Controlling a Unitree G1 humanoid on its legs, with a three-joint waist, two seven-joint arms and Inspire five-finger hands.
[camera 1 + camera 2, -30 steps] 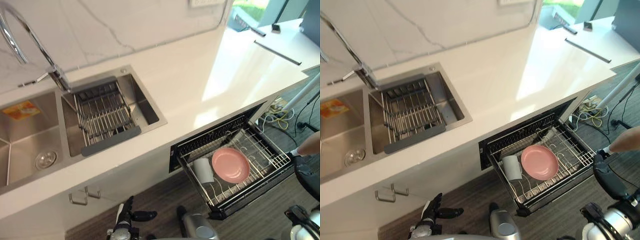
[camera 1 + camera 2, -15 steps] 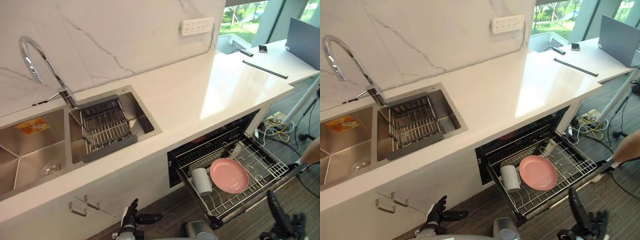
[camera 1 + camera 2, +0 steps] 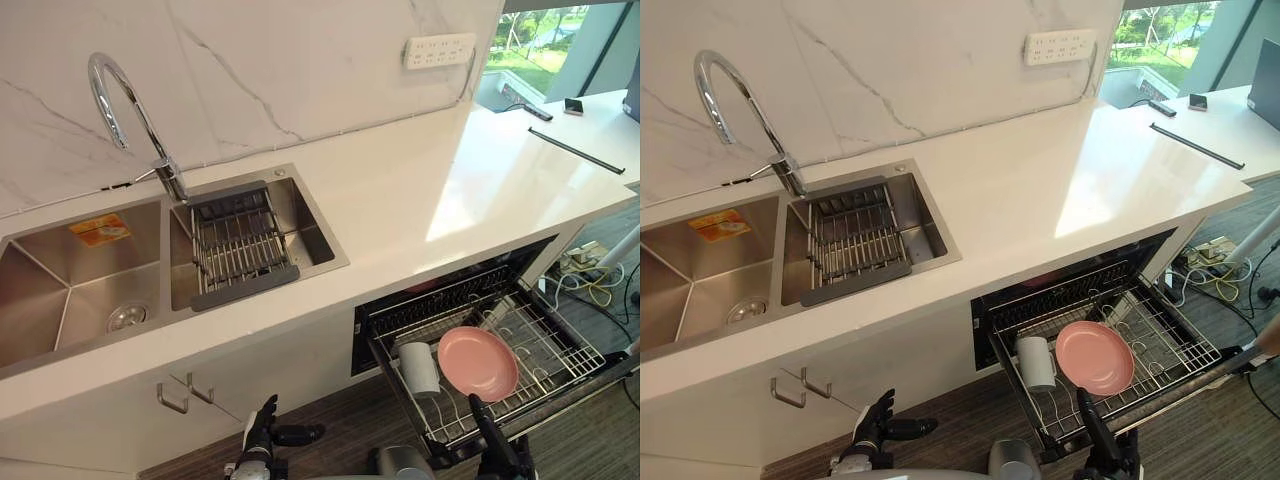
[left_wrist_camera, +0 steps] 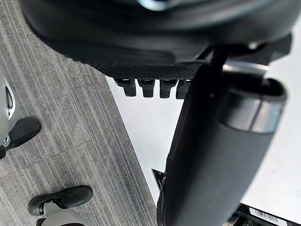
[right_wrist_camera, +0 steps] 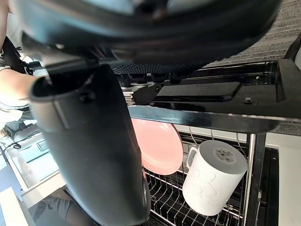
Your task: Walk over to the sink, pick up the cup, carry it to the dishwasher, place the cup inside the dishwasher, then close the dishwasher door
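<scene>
Right hand (image 3: 495,455) straight-fingered, empty | left hand (image 3: 262,440) relaxed, empty | cup (image 3: 419,368) in open dishwasher (image 3: 440,295) beside plate (image 3: 478,362)

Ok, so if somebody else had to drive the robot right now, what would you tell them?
The left hand is open and empty, low by the cabinet under the steel sink.
The right hand is open and empty, at the front edge of the black pull-out dishwasher.
The white cylindrical cup sits in the wire rack beside a round pink plate.
Done: the cup is in.
Left: close the dishwasher, which is still open.
</scene>
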